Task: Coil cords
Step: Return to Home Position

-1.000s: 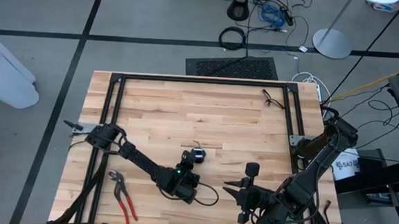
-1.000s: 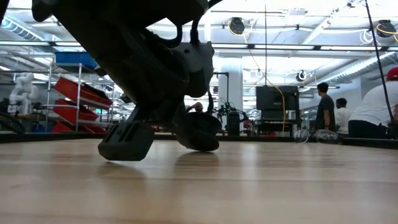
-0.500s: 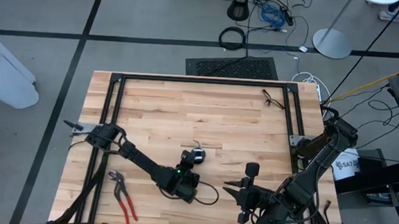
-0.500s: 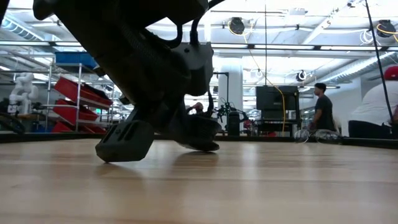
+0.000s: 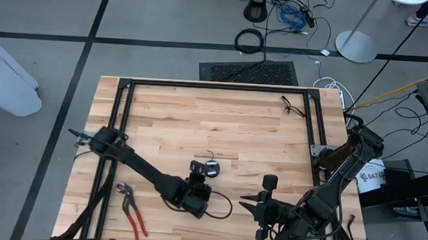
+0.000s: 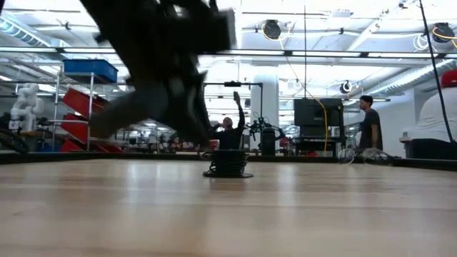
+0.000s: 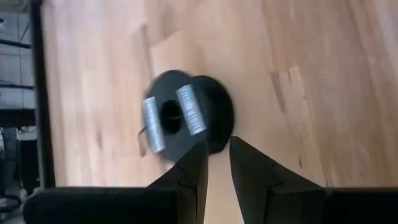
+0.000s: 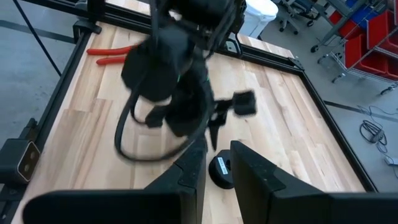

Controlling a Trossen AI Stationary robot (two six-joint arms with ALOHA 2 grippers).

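Note:
The cord's small round dark puck (image 5: pixel 212 166) lies flat on the wooden table (image 5: pixel 199 119), with thin black wire wound on it and a short tail (image 5: pixel 210 155) on the far side. The left wrist view shows the puck (image 7: pixel 186 118) just beyond my left gripper (image 7: pixel 217 155). That gripper (image 5: pixel 199 176) hovers above the table on the puck's near-left side, open by a narrow gap with nothing in it. My right gripper (image 5: pixel 247 206) waits near the front edge, raised and also narrowly open; its wrist view catches the puck (image 8: pixel 221 172) past its fingertips (image 8: pixel 193 165).
Red-handled pliers (image 5: pixel 132 210) lie at the near left. A pair of glasses (image 5: pixel 293 106) lies at the far right. A black frame (image 5: pixel 216 87) runs along the table's far, left and right sides. Bare wood lies between the puck and the far rail. People stand in the room behind.
My left gripper has risen off the puck and drawn back a little toward the near-left, rolling as it went. The puck, covered by the gripper before, now stands free on the table in the same place.

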